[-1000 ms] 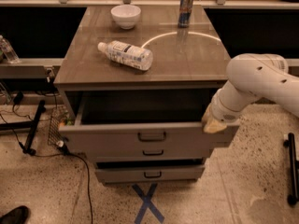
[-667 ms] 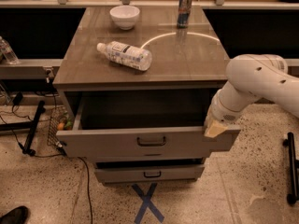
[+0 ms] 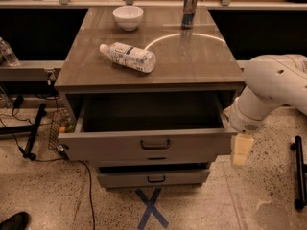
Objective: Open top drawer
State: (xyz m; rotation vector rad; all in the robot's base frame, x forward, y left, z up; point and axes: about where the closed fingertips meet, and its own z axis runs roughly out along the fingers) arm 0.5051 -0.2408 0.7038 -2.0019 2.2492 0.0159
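At the far left, around nine o'clock of the scene, we see a black stand leg point(image 3: 32, 131) on the speckled floor. A small wire basket point(image 3: 58, 124) is tucked just beside the cabinet's left side. A dark shoe tip point(image 3: 14, 220) shows at seven o'clock.

The grey-brown cabinet worktop point(image 3: 192, 66) carries three things:
- a clear plastic bottle with a white label point(image 3: 128, 56), lying on its side toward eight o'clock of the worktop
- a round white bowl point(image 3: 128, 17), upright at eleven o'clock near the back edge
- a slim metal drinks can point(image 3: 189, 4), standing at one o'clock, well apart from the bowl

Below the worktop, the wide grey-brown top drawer point(image 3: 110, 147) stands open toward us, and the inside of its deep grey box is dark. A dark rectangular loop handle point(image 3: 155, 143) sits at the centre of its front. Under it, at six o'clock, is a narrower grey drawer front point(image 3: 182, 178) with a smaller handle. A blue tape cross point(image 3: 151, 209) marks the floor in front.

At three o'clock the white robot arm point(image 3: 273, 83) reaches down toward the drawer's right end. Its cream-coloured gripper point(image 3: 241, 149) hangs just beside that end of the drawer front, well apart from the handle. It is released.
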